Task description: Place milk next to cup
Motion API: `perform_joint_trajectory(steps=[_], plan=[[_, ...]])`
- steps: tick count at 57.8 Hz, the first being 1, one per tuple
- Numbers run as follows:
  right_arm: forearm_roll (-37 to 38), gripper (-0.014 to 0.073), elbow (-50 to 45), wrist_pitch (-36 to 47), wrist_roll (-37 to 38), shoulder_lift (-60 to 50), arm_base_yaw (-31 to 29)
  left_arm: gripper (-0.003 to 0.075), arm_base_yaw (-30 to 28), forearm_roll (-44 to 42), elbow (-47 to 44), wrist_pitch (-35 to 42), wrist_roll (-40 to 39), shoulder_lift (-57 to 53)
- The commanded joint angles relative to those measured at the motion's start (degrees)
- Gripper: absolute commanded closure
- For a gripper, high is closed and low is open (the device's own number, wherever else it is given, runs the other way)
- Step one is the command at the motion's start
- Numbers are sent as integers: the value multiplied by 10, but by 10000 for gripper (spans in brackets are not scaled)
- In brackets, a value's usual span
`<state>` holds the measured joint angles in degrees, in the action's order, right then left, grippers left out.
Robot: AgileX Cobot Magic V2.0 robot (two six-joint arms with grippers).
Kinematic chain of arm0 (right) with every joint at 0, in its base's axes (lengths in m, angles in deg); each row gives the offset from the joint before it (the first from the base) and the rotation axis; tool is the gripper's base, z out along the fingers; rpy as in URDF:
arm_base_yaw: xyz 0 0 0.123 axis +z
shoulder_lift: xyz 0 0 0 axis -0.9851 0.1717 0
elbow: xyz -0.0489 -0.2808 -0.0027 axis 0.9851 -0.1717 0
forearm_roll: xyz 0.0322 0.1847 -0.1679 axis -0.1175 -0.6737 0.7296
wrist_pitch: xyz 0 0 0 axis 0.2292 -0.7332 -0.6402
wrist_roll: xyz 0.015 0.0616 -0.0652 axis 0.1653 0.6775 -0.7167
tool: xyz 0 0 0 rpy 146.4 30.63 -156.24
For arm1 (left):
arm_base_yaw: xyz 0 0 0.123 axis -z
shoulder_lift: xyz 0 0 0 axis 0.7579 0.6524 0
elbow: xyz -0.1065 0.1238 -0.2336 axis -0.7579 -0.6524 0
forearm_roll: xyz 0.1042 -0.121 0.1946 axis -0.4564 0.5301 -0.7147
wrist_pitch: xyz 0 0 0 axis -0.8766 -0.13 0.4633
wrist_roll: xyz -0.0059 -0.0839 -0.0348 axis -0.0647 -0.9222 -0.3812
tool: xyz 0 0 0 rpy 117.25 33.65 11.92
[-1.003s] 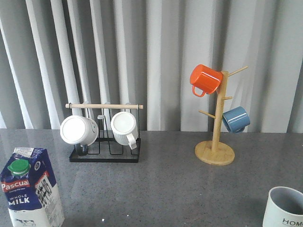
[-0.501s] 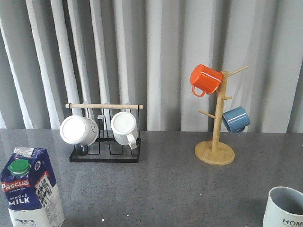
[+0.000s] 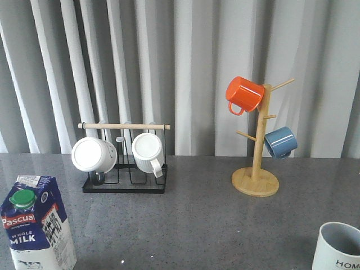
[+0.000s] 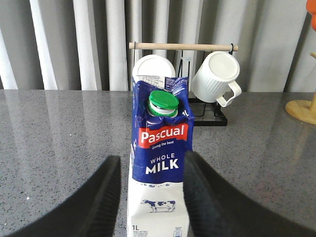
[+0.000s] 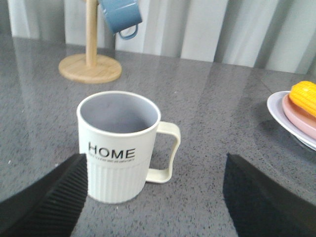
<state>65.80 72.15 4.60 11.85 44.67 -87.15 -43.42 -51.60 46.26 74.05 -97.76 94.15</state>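
The milk [image 3: 36, 225], a blue and white carton with a green cap, stands upright at the table's front left. In the left wrist view the milk [image 4: 160, 163] stands between the fingers of my left gripper [image 4: 152, 165]. The gripper is open, with a narrow gap at one finger and the other finger close against the carton's side. The cup [image 3: 337, 247], a pale smooth mug marked "HOME", stands at the front right. In the right wrist view the cup [image 5: 118, 148] stands between the wide-open fingers of my right gripper [image 5: 155, 165], nearer one finger. Neither gripper shows in the front view.
A black rack [image 3: 125, 185] with two white mugs stands at the back left. A wooden mug tree [image 3: 256, 183] holds an orange mug [image 3: 244, 94] and a blue mug [image 3: 280, 142] at the back right. A plate [image 5: 284, 116] with corn [image 5: 303, 94] lies beside the cup.
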Motion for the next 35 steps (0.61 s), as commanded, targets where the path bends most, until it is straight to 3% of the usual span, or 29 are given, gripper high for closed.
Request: perform_joint_trajectory(steps=[1,12,18,25,35], plan=[[-15,38,2,97,-12,23,-6,413,-1,4,22,43,-2,6],[-22,38,-1,145,-15,100,-9,413,-1,4,22,43,-2,6],[-15,38,-1,160,-11,149,-39,413,-1,4,22,43,-2,6],[48,38,0,183,20,185,-91,413,-1,4,22,43,-2,6],[93,38,2,207,73,224,-110,413,-1,4,22,43,-2,6]])
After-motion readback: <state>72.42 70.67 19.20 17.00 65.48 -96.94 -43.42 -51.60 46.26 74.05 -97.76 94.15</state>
